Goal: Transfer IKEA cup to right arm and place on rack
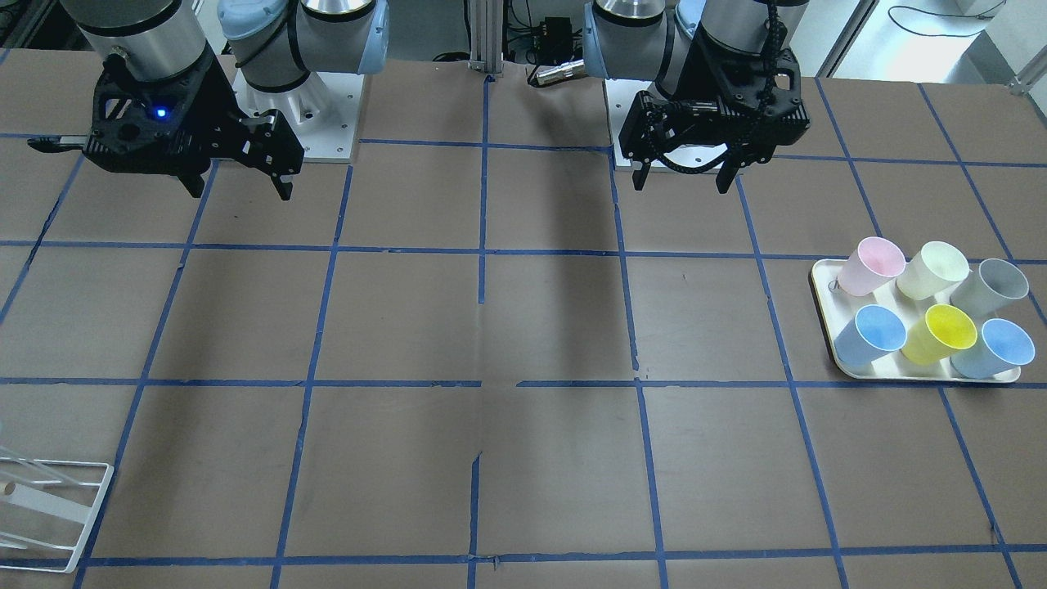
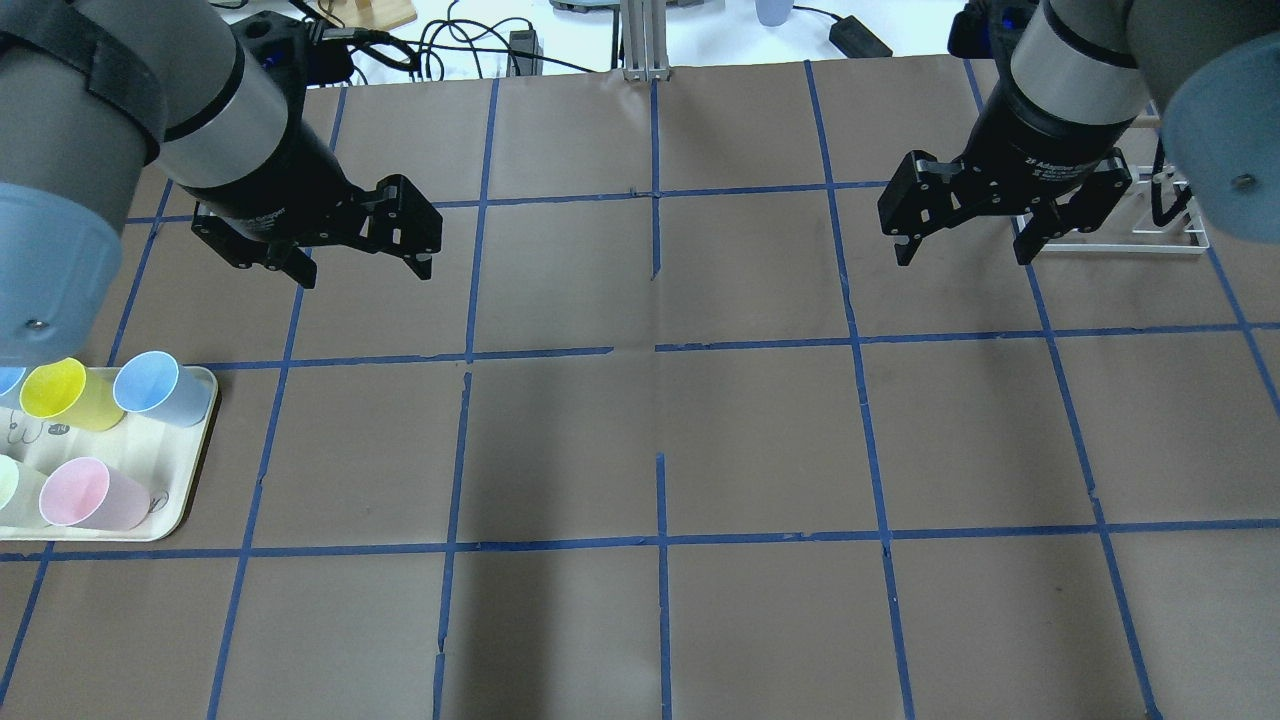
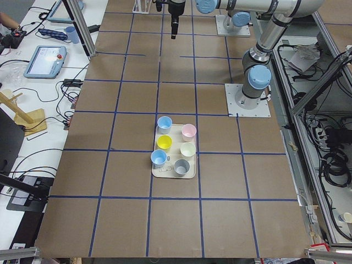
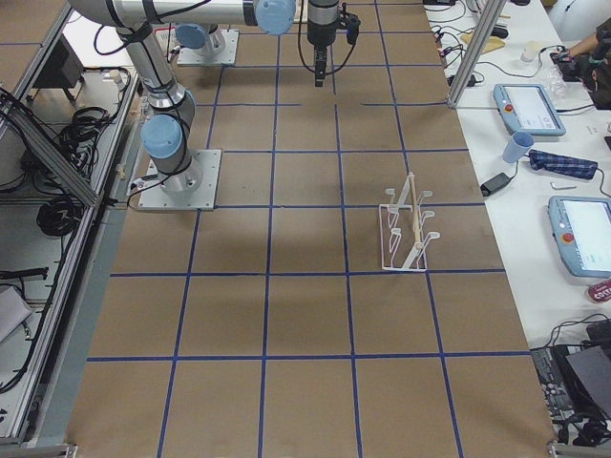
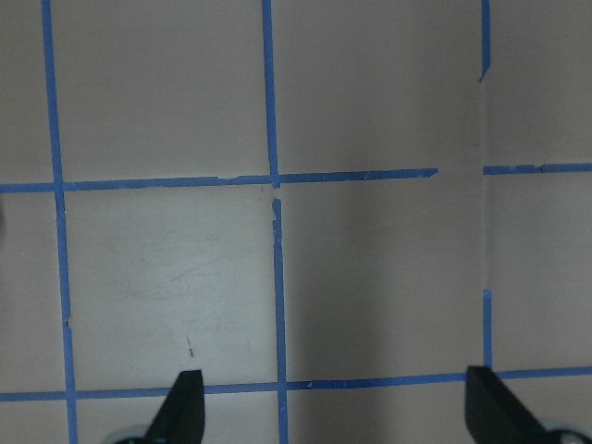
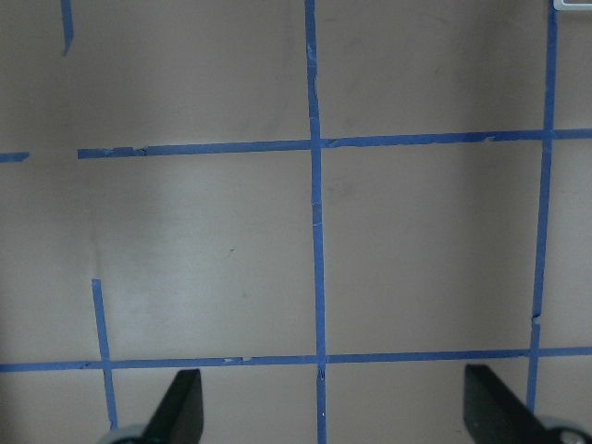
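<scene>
Both grippers hang open and empty, the cup untouched.
Front view: left gripper (image 1: 680,186) upper right, right gripper (image 1: 241,195) upper left; the IKEA cup (image 1: 994,348) sits at the lower right corner of the tray (image 1: 820,282), far right; rack (image 1: 49,511) lower left. Wrist views: fingers spread wide over taped paper.

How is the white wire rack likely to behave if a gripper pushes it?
The rack is thin open wire, so probably light; it may slide on the flat brown table. It seems taller than its narrow base, so a high sideways push might tip it. The frame looks stiff.
</scene>
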Motion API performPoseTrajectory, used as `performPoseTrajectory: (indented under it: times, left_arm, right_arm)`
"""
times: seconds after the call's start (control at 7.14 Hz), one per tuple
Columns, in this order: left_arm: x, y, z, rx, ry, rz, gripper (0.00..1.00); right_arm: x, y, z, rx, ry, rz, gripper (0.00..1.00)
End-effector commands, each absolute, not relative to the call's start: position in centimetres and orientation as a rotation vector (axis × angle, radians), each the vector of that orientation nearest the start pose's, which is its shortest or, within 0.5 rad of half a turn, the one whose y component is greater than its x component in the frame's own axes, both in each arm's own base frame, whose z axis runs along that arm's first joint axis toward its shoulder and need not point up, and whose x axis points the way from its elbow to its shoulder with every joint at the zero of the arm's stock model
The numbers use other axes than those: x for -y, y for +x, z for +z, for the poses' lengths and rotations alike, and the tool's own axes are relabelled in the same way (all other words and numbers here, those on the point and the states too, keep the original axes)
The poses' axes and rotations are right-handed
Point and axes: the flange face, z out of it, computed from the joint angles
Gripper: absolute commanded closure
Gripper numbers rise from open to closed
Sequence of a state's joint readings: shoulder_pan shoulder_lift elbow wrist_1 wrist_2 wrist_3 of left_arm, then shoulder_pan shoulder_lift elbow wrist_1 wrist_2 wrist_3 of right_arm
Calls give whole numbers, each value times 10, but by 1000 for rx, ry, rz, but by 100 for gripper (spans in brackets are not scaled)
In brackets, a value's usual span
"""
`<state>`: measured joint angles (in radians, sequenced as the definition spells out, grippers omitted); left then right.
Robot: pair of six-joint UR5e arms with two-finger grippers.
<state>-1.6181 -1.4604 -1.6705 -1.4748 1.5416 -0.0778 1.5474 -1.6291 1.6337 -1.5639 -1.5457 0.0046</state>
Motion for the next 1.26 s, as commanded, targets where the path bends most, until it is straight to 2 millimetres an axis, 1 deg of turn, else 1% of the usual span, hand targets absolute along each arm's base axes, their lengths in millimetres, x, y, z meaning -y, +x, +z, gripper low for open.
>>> performPoseTrajectory:
  times: [0.0, 0.14, 0.56, 0.7, 0.84, 1.12]
  left_arm:
    - [463, -158, 502, -3170, -59, -264, 0]
    - [461, -157, 504, -3170, -86, -257, 0]
    - [463, -154, 501, -3138, -90, -246, 0]
    - [462, -154, 501, -3137, -90, -232, 0]
    - [459, -152, 498, -3139, -97, -181, 0]
    - [458, -152, 500, -3140, -94, -183, 0]
  right_arm:
    - [467, 126, 479, -3110, 48, 35, 0]
    - [467, 126, 479, -3110, 48, 33, 0]
    - [467, 127, 478, -3106, 43, 33, 0]
    - [466, 127, 481, -3104, 46, 26, 0]
    - [466, 128, 482, -3104, 55, 21, 0]
    - [467, 128, 480, -3103, 55, 21, 0]
